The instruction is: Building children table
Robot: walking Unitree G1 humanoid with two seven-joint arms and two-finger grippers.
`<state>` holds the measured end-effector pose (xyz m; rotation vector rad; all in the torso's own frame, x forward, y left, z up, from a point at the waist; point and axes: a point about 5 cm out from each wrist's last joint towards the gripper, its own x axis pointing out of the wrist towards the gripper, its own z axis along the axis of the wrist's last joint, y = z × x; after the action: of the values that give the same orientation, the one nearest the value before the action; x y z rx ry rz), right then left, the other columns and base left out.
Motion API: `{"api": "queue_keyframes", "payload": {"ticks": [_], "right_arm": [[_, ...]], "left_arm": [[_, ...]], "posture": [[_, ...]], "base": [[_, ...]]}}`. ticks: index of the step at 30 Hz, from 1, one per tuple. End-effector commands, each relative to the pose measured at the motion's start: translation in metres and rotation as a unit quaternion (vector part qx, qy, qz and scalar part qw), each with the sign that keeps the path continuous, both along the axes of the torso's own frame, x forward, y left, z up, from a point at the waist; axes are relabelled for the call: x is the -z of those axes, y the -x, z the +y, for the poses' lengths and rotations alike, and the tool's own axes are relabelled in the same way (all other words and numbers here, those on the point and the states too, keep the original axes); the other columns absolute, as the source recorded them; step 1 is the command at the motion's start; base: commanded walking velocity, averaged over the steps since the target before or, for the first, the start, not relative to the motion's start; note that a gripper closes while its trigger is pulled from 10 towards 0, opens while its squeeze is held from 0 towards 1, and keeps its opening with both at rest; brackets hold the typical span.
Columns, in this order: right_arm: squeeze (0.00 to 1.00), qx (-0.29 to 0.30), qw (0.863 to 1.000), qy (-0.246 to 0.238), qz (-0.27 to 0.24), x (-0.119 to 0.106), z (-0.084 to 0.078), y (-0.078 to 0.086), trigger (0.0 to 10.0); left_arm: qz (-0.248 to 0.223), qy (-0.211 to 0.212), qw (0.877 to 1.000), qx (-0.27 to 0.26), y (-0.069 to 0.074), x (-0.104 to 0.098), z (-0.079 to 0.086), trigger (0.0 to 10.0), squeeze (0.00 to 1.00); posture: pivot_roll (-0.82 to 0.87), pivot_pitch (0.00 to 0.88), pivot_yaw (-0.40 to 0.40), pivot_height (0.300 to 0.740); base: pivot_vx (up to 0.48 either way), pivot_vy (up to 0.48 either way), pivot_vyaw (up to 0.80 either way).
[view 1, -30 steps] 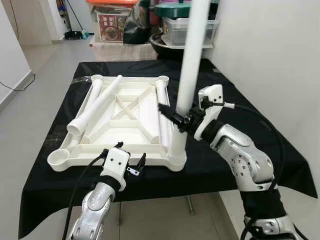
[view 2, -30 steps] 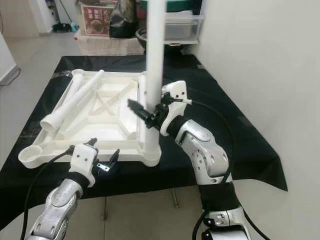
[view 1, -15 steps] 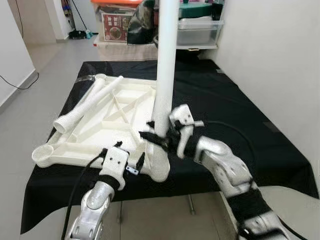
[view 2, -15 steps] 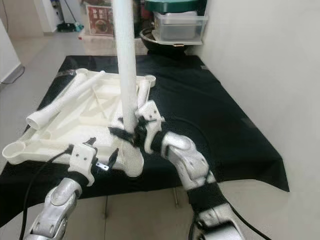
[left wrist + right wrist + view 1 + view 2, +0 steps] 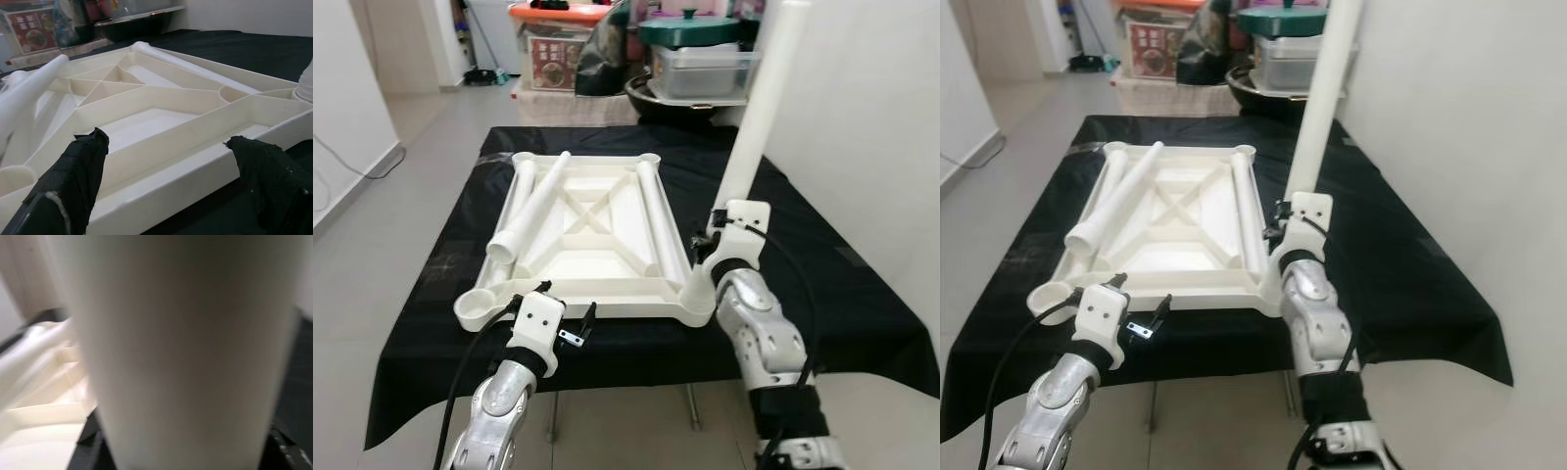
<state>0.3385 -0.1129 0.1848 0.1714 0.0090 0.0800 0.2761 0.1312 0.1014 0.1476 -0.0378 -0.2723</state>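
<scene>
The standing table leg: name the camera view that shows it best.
The left eye view: the standing table leg shows from its top down to the corner socket, with the right gripper around it. The right eye view cuts off its top. The right wrist view shows blurred surface, the left wrist view its base.

smooth matt cream plastic forms the tabletop frame (image 5: 597, 245) and upright leg (image 5: 759, 108); the surface (image 5: 822, 284) wears matt black cloth.

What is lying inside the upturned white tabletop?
Three loose legs lie in the tabletop: two along its left side, one along the right. A fourth leg stands in the near right corner; the right claw grips it above its base.
</scene>
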Motion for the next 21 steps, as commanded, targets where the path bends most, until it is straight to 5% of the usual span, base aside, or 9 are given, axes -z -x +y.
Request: {"api": "queue_keyframes", "payload": {"ticks": [1, 2, 3, 7, 11, 14, 19, 20, 21], "right_arm": [[1.00, -0.058, 0.998, -0.010, 0.007, 0.002, 0.014, 0.003, 10.0], [1.00, -0.058, 0.998, -0.010, 0.007, 0.002, 0.014, 0.003, 10.0], [0.00, -0.124, 0.992, -0.011, -0.018, -0.012, 0.017, 0.000, 10.0], [0.00, -0.266, 0.962, -0.048, -0.046, -0.034, 0.022, 0.007, 10.0], [0.00, -0.321, 0.943, -0.072, -0.047, -0.041, 0.025, 0.015, 10.0], [0.00, -0.483, 0.871, 0.001, -0.087, -0.047, 0.045, 0.045, 10.0], [0.00, -0.517, 0.852, 0.053, -0.066, -0.022, 0.062, 0.052, 10.0], [0.00, -0.490, 0.868, 0.070, -0.045, -0.012, 0.063, 0.044, 8.0], [0.00, -0.490, 0.868, 0.070, -0.045, -0.012, 0.063, 0.044, 8.0]], "left_arm": [[-0.003, -0.002, 1.000, 0.003, 0.000, -0.001, 0.000, 10.0, 0.00], [-0.003, -0.002, 1.000, 0.003, 0.000, -0.001, 0.000, 10.0, 0.00], [-0.003, -0.001, 1.000, 0.003, 0.000, -0.001, 0.000, 10.0, 0.00], [-0.004, 0.000, 1.000, 0.002, -0.001, -0.002, 0.000, 10.0, 0.00], [-0.004, 0.001, 1.000, 0.003, -0.001, -0.001, 0.000, 10.0, 0.00], [-0.003, 0.002, 1.000, 0.001, -0.001, -0.001, -0.001, 10.0, 0.00], [-0.006, 0.001, 1.000, -0.002, 0.000, -0.002, 0.000, 10.0, 0.00], [-0.006, 0.000, 1.000, -0.003, 0.001, -0.002, 0.002, 10.0, 0.00], [-0.006, 0.000, 1.000, -0.003, 0.001, -0.002, 0.002, 10.0, 0.00]], "posture": [[0.00, 0.000, -0.052, 0.740], [0.00, 0.000, -0.052, 0.740], [0.00, 0.000, -0.052, 0.740], [0.00, 0.000, -0.053, 0.740], [0.00, 0.000, -0.058, 0.740], [0.02, 0.000, -0.070, 0.740], [0.03, 0.000, -0.075, 0.740], [0.04, 0.000, -0.075, 0.740], [0.04, 0.000, -0.075, 0.740]], "base": [[0.000, 0.000, 0.00], [0.000, 0.000, 0.00], [0.000, 0.000, 0.00], [0.000, 0.000, 0.00], [0.000, 0.000, 0.00], [0.000, 0.000, 0.00], [0.000, 0.000, 0.00], [0.000, 0.000, 0.00], [0.000, 0.000, 0.00]]}}
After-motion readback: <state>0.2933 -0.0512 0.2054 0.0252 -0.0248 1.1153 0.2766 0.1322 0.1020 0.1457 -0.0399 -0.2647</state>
